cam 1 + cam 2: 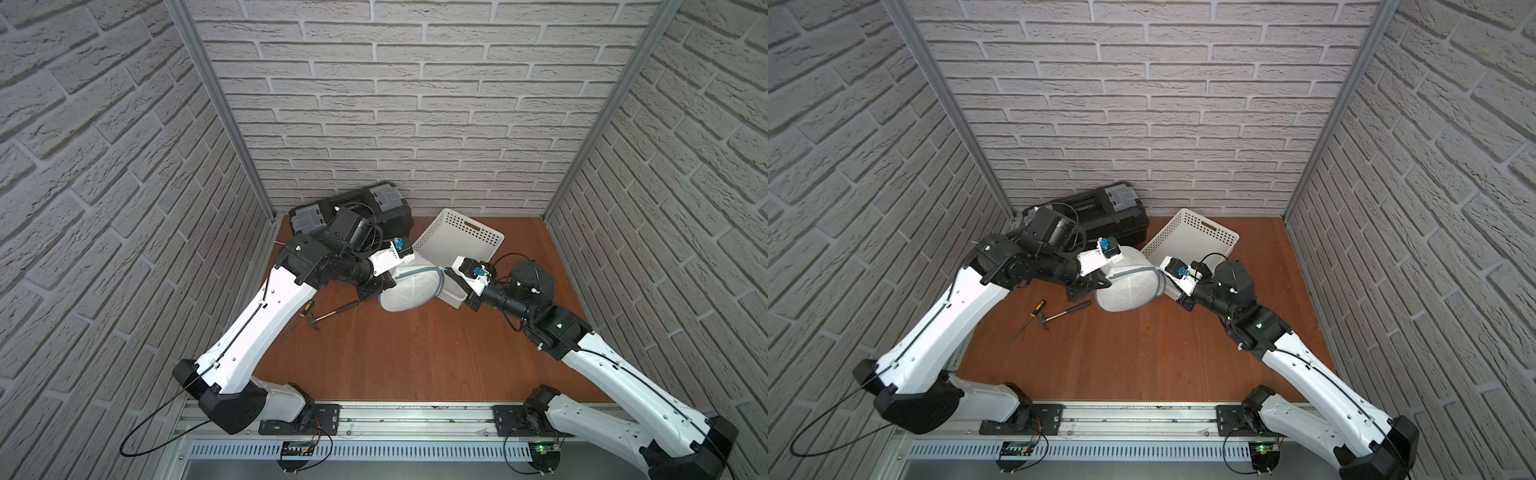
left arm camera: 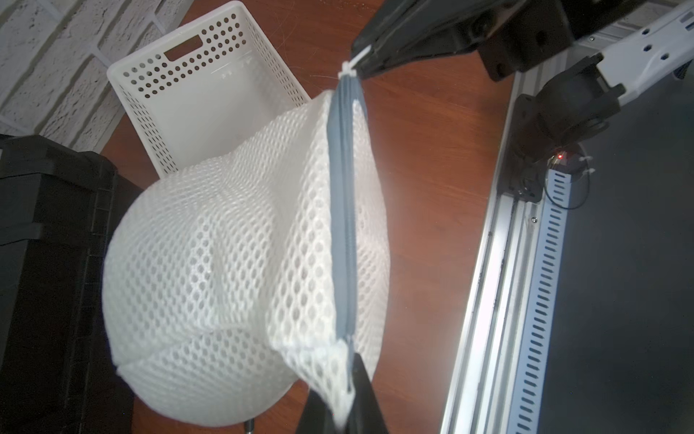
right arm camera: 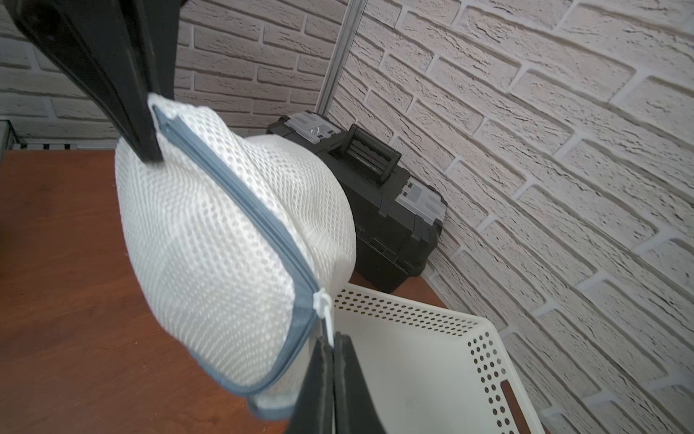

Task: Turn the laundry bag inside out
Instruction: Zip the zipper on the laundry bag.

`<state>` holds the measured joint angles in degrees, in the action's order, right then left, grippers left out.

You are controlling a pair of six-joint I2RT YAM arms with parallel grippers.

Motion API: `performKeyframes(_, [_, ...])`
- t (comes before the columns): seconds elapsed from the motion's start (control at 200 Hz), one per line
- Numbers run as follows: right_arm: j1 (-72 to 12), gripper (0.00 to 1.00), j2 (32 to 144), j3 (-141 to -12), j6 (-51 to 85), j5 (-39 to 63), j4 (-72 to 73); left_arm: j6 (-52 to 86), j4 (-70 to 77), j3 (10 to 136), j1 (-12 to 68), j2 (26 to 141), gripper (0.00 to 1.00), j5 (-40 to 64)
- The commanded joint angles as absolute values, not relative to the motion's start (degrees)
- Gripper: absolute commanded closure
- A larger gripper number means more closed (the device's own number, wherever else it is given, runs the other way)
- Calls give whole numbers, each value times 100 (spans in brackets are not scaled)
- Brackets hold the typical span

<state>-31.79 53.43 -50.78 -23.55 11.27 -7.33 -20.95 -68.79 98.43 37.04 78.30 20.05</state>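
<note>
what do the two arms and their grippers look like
The left arm and right arm have long white shells with black joint housings and a thin black cable running along each shell. Each wrist carries a white mount with a small blue part. The left gripper and right gripper have black, tapering fingers.

Reddish-brown wooden bench, boxed in by pale brick-pattern walls. In the back left corner, tight against the rear wall: black toolbox with grey latches and a carry handle on top. Just beside it to the right, set askew: white perforated plastic basket with a slot handle. Nearer the front, left of centre: hammer and yellow-and-black-handled screwdriver, lying flat, close together, contact unclear. Along the front edge: aluminium rail.
</note>
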Motion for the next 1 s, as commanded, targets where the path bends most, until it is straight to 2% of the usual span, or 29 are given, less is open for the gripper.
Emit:
performKeyframes(0.0, [-3014,97,5203,-5158,-2514,614,-820,-2267,-7713,9850,3643,7692,100,1796])
performKeyframes(0.25, [-2973,97,5231,-5073,-2649,550,-748,-2232,-7461,9653,3552,7495,100,1883])
performKeyframes(0.285, [-2978,97,5221,-5087,-2655,582,-753,-2187,-7317,9561,3539,7422,84,1903])
performKeyframes(0.315, [-2979,97,5221,-5132,-2638,641,-754,-2156,-7203,9469,3534,7360,64,1931])
performKeyframes(0.345, [-2979,97,5236,-5206,-2605,730,-767,-2115,-7076,9394,3540,7305,50,1962])
performKeyframes(0.385, [-2982,97,5275,-5335,-2561,875,-780,-2065,-6914,9334,3558,7237,41,1990])
performKeyframes(0.455, [-3026,97,5379,-5585,-2502,1110,-782,-2035,-6718,9297,3625,7185,33,2051])
performKeyframes(0.77, [-3331,97,5647,-6078,-2780,1415,-967,-1480,-5564,9411,4030,7467,27,2203])
performKeyframes(0.995, [-3422,97,5859,-6255,-3049,1847,-1196,-1991,-5953,9887,3798,7652,29,2375])
